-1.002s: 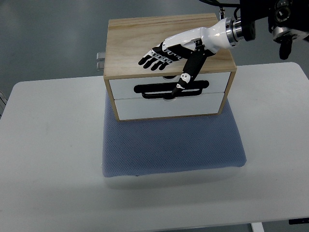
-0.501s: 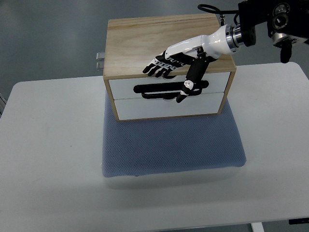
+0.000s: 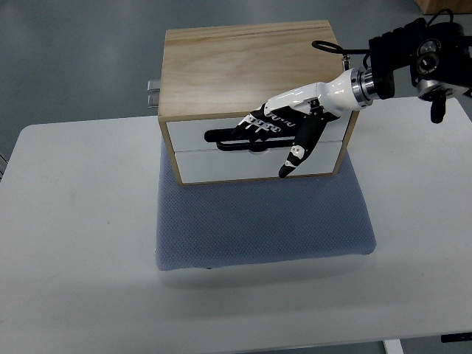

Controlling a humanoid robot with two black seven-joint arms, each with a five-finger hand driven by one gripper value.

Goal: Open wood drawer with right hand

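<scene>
A light wood drawer box (image 3: 243, 63) with two white drawer fronts stands on a blue-grey mat (image 3: 262, 217). The upper drawer (image 3: 188, 136) has a long black handle (image 3: 221, 137) and looks pushed in. My right hand (image 3: 276, 136), white with black fingers (image 3: 254, 125), comes in from the right and lies in front of the upper drawer, its fingers stretched over the handle's right part. The thumb (image 3: 295, 156) points down across the lower drawer (image 3: 228, 165). The hand holds nothing that I can see.
The mat lies on a white table (image 3: 74, 243). A small metal part (image 3: 153, 92) sticks out from the box's left rear. Grey floor lies beyond the table.
My right hand has come down from the top of the box, toward me, to the front of the upper drawer at its handle.
</scene>
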